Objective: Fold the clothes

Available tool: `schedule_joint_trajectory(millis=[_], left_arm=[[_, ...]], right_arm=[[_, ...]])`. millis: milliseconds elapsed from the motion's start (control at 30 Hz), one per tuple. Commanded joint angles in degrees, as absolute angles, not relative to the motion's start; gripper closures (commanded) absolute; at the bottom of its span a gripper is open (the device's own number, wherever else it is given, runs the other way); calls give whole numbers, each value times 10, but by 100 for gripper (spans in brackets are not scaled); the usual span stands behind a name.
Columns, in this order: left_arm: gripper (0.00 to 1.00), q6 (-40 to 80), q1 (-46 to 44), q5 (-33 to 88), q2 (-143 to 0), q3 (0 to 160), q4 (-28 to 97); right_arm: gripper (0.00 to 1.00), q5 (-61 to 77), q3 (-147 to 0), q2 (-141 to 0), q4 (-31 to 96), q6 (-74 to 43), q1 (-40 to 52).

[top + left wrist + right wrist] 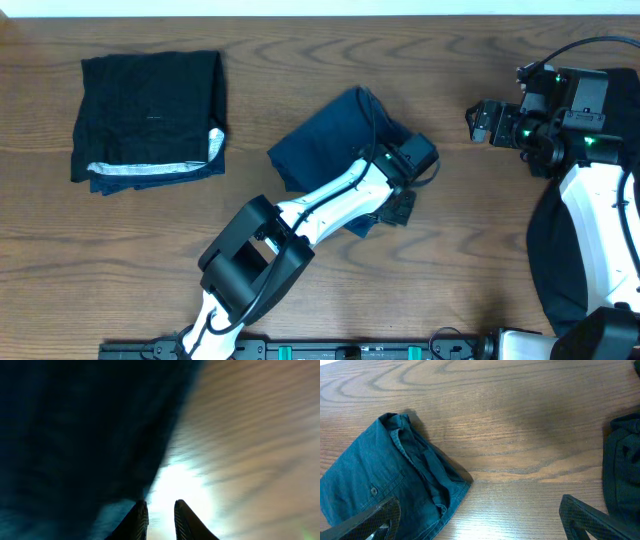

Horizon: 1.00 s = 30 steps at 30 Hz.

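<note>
One broad brown wood-grain table carried all the work. Of the cloth on it, the largest piece seen was a crumpled black fabric heap at the right edge, partly hidden behind the right arm. It looked like stock waiting its turn.

Next in size was a flat, squared black folded garment near the far left corner, with a pale grey strip showing along its near side. It sat well apart from everything else, and I judged it a finished piece parked out of the way.

The task's current item was a dark blue denim-like buttoned garment. It lay about mid-table, a little toward the far edge, in a rough doubled slab with its corners askew. That suggested the fold was only partly made.

The left gripper reached across the blue garment's near right corner, probably to work that loose edge. In the left wrist view its fingers stood close together, with a thin slit of bright table between them and the dark cloth's border meeting the tip of one. Whether any hem was caught there I could not tell.

The right gripper hung off toward the far right corner, apart from the blue garment. Its fingers were spread wide and held nothing. That seemed a waiting pose, keeping it clear while facing the garment's free side for a second grasp.
</note>
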<state>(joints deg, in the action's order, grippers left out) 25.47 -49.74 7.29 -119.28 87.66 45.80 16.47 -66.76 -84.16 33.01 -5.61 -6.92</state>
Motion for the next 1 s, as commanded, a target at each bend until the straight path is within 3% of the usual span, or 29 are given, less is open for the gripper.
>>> schedule_joint_trajectory(millis=[0,300,700,800,967], left_arm=[[79,255,-495,-17,-1200,866,470],[79,222,-493,-45,-1200,835,475],[79,199,-469,-178,-1200,813,531],[88,200,-459,-156,-1193,817,546],[89,195,-455,-136,-1148,834,572]], right_arm=[[1,163,-667,-844,330,-57,-73],[1,163,-667,-844,330,-57,-73],[1,163,-667,-844,330,-57,-73],[1,163,-667,-844,330,-57,-73],[1,163,-667,-844,330,-57,-73]])
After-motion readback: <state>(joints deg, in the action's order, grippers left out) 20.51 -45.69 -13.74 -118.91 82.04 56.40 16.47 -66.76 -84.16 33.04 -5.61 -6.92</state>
